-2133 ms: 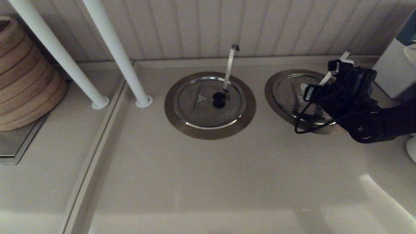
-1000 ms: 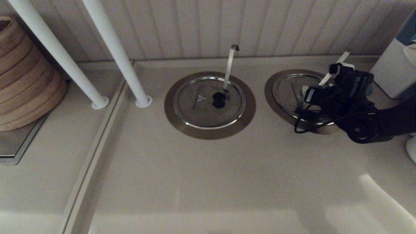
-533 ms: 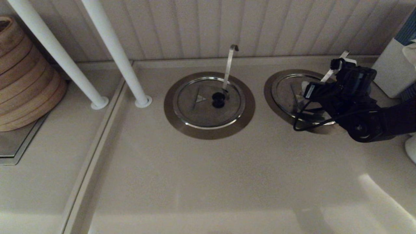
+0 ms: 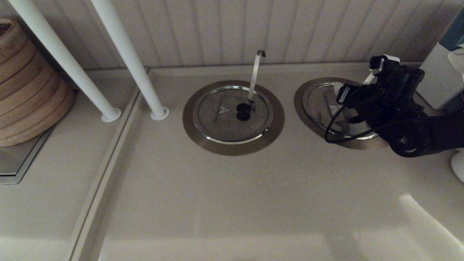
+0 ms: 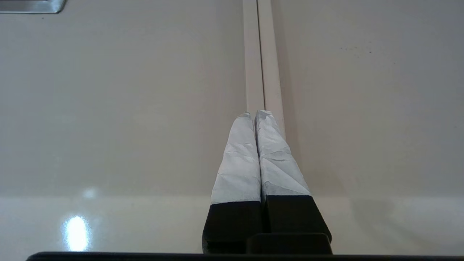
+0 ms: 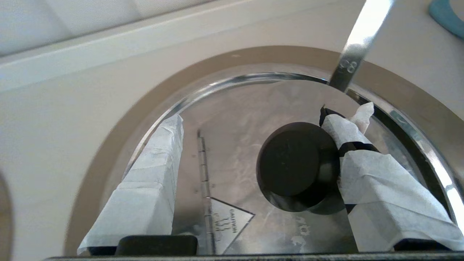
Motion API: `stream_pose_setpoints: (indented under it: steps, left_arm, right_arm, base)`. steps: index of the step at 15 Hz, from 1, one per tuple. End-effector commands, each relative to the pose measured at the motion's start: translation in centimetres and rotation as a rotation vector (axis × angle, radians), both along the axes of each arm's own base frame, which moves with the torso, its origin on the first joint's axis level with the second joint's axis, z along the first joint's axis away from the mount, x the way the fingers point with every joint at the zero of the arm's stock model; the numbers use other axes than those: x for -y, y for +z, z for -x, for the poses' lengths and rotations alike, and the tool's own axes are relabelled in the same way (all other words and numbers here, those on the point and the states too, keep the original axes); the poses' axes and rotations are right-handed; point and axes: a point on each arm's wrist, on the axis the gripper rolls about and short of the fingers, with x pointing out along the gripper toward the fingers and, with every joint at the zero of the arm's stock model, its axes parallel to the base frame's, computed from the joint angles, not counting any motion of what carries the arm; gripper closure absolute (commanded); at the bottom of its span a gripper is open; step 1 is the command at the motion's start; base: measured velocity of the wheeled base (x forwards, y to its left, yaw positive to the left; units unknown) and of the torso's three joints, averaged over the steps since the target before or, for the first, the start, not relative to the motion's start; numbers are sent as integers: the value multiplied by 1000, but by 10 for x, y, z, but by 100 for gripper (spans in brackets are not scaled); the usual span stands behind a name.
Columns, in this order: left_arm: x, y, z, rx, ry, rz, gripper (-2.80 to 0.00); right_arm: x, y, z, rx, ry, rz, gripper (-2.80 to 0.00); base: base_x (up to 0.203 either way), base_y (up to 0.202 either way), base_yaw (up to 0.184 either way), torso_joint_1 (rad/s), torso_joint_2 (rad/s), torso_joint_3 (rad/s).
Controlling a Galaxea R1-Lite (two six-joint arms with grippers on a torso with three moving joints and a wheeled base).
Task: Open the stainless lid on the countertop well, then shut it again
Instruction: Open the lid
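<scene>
Right gripper (image 6: 261, 127) over the right-hand stainless lid (image 6: 232, 119)
Its jaws stand wide, one finger touching the black knob (image 6: 293, 163); left gripper (image 5: 255, 115) pressed closed, parked.

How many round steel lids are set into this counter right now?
2. One lid sits mid-counter with a ladle handle rising from it. The stainless lid sits to its right, partly covered by the right end effector, open around its black knob.
</scene>
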Motion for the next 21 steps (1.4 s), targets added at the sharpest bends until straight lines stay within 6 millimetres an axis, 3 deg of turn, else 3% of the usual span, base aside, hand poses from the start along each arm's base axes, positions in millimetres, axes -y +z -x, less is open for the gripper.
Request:
stream_pose_setpoints:
  steps: [1, 15, 21]
  left_arm:
    - [0, 0, 0, 2, 1, 0, 0]
    - [0, 0, 0, 0, 1, 0, 0]
    - [0, 0, 0, 1, 1, 0, 0]
  right_arm:
    - [-6, 2, 1, 7, 14, -3, -280]
    - [-50, 7, 10, 23, 96, -7, -280]
    - [-59, 4, 12, 18, 118, -6, -280]
  base:
    - [0, 0, 0, 0, 0, 0]
    - [0, 0, 0, 0, 0, 0]
    - [0, 0, 0, 0, 0, 0]
